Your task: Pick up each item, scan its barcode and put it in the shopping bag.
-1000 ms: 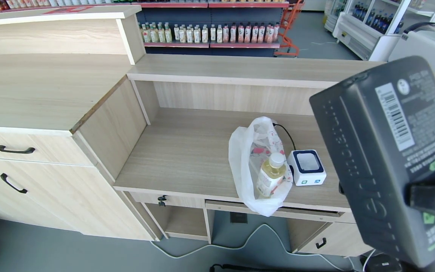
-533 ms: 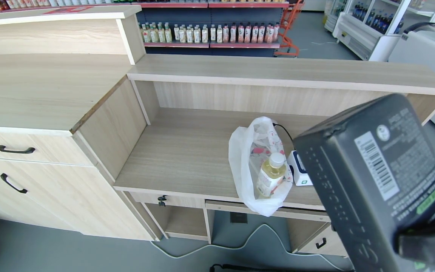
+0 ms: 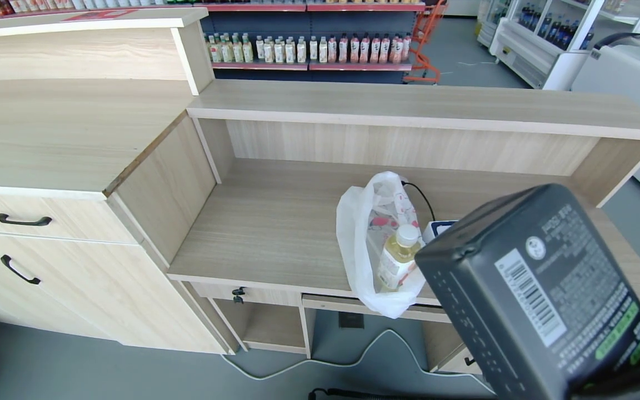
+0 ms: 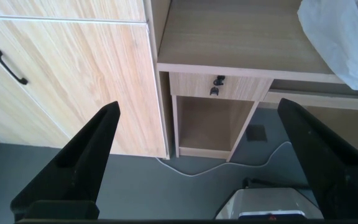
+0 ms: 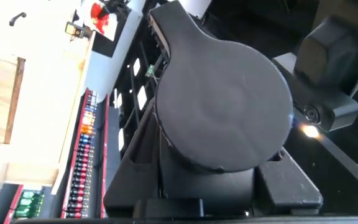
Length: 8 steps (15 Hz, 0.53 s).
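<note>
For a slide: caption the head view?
Dark barcoded pack held near the scanner; bottle already in the shopping bag.

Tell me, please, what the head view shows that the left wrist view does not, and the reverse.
Head view, not left wrist: a dark package held up near the camera, barcode facing it; a bottle standing in the shopping bag; the scanner, mostly hidden behind the package. Left wrist, not head: the left gripper, open, low before the counter. Both: the bag, the counter, its keyed lock and the floor cable.
</note>
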Available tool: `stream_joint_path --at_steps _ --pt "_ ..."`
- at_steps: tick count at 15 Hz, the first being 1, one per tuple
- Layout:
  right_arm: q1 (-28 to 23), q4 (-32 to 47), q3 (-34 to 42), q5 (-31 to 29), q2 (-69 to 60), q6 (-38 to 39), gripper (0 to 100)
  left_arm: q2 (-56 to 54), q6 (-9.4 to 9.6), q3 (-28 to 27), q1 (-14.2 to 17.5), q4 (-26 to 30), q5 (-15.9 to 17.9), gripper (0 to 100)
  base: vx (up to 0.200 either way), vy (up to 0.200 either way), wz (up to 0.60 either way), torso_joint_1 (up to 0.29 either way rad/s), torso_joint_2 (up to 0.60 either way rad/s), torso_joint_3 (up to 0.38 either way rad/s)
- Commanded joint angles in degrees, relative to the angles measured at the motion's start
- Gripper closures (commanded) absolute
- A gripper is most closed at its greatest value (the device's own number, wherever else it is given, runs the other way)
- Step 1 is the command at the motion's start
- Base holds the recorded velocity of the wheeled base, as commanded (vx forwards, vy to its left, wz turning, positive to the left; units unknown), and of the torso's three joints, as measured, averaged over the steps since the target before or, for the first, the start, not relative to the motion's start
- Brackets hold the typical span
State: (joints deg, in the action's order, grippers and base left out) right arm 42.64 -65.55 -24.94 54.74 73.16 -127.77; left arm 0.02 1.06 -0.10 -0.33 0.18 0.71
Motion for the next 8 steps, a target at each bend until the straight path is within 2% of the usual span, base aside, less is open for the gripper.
stream_joint_path --at_steps 1,8 --pt "0.07 -0.02 0.07 0.02 -0.65 -0.02 100 -0.02 -0.01 0.01 -0.02 -0.01 0.0 0 0.0 0.0 0.0 0.0 0.0 0.0" --pt "0.07 -0.02 0.07 0.02 -1.09 -0.02 100 -0.02 -0.01 0.01 -0.02 -0.01 0.0 0 0.0 0.0 0.0 0.0 0.0 0.0"
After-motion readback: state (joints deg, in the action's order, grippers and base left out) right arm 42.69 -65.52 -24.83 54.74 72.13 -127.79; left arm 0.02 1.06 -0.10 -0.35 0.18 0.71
